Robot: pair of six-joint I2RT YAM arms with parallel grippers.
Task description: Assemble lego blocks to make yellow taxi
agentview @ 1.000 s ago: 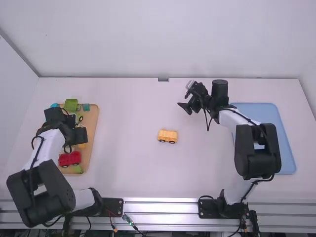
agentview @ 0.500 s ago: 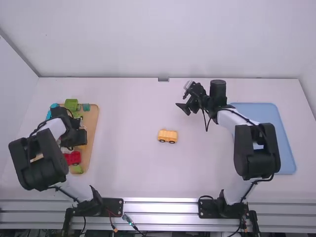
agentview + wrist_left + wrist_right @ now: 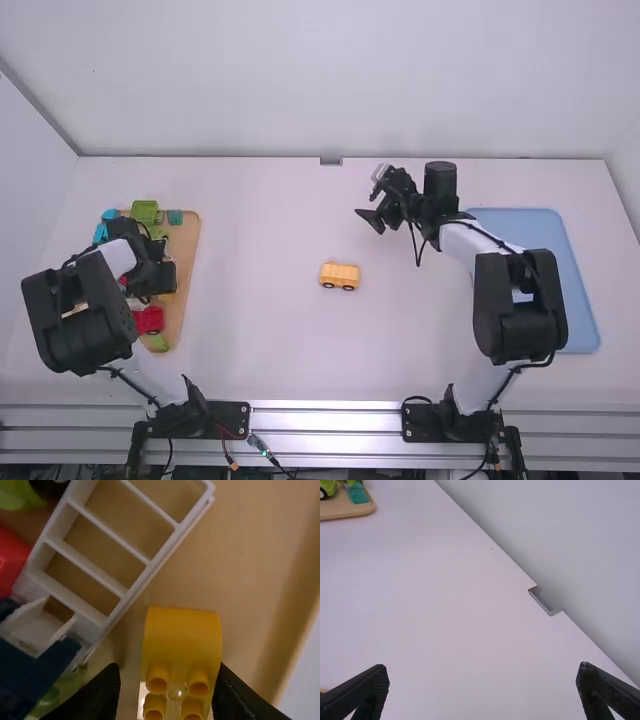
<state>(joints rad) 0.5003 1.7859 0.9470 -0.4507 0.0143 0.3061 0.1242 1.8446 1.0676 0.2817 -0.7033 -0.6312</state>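
Observation:
A yellow wheeled block (image 3: 340, 275) stands upright mid-table. My left gripper (image 3: 162, 277) is over the wooden tray (image 3: 189, 245) at the left. In the left wrist view, a yellow block (image 3: 183, 635) with a studded end sits between the fingers of my left gripper (image 3: 169, 672); they are open, with a gap at one side and one fingertip at or near the block's other side. Beyond the wheeled block, my right gripper (image 3: 370, 218) hangs above the table, its fingers apart. The right wrist view has my right gripper (image 3: 483, 672) open with nothing between its fingertips.
Around the left gripper, the tray holds a green vehicle (image 3: 145, 212), a red one (image 3: 149, 320), a teal block (image 3: 175, 217) and a white frame piece (image 3: 127, 582). A blue tray (image 3: 575, 290) lies at the right, partly under the right arm.
The left arm has folded back and its elbow has shifted, while its gripper stays over the wooden tray. The right gripper has moved very slightly left. The wheeled block is unmoved.

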